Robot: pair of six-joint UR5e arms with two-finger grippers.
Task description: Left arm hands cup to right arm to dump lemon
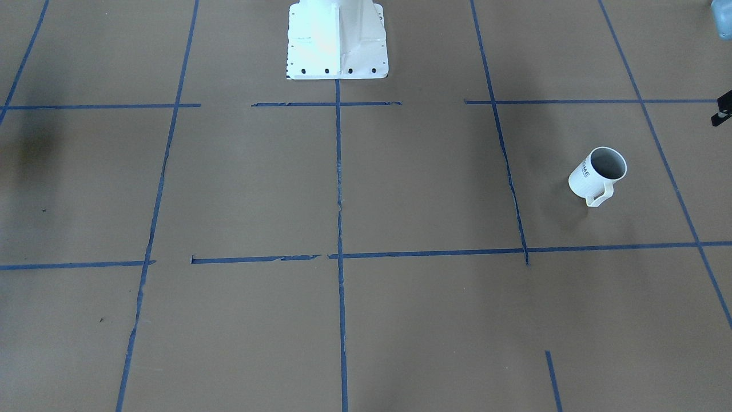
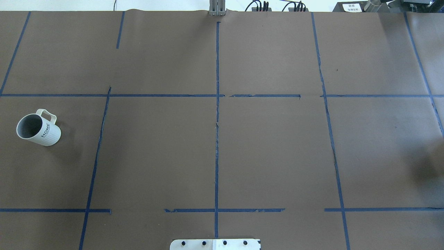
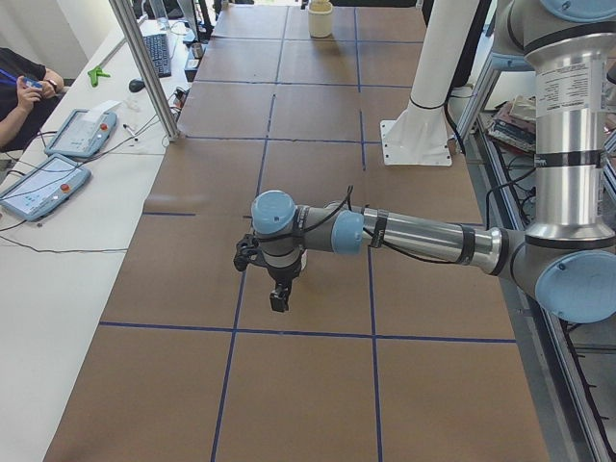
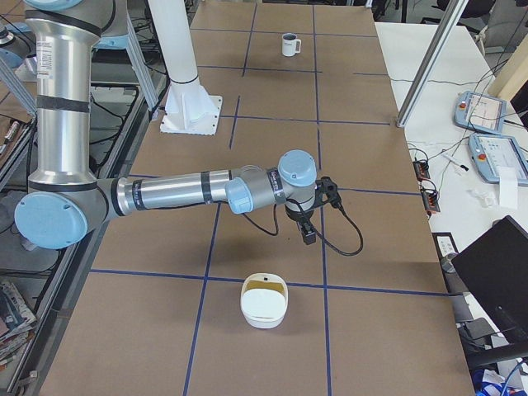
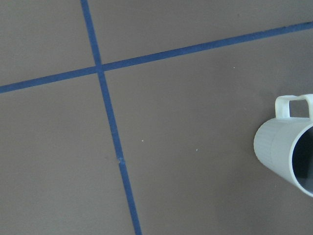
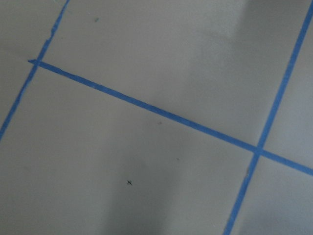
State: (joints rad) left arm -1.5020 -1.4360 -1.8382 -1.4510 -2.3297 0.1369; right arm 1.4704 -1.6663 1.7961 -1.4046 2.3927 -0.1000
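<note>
The white cup with black "HOME" lettering stands upright on the brown table, handle toward the operators' side. It also shows at the left in the overhead view, at the right edge of the left wrist view, and far off in the exterior right view. Its grey inside shows no lemon, which is not in view. My left gripper hangs above the table near the cup's end; I cannot tell if it is open. My right gripper hangs above the table at the other end; I cannot tell its state.
A cream bowl-like container sits on the table near my right gripper, and also shows far off in the exterior left view. The white robot pedestal stands at the table's robot side. Blue tape lines cross the brown table. A black part pokes in beside the cup.
</note>
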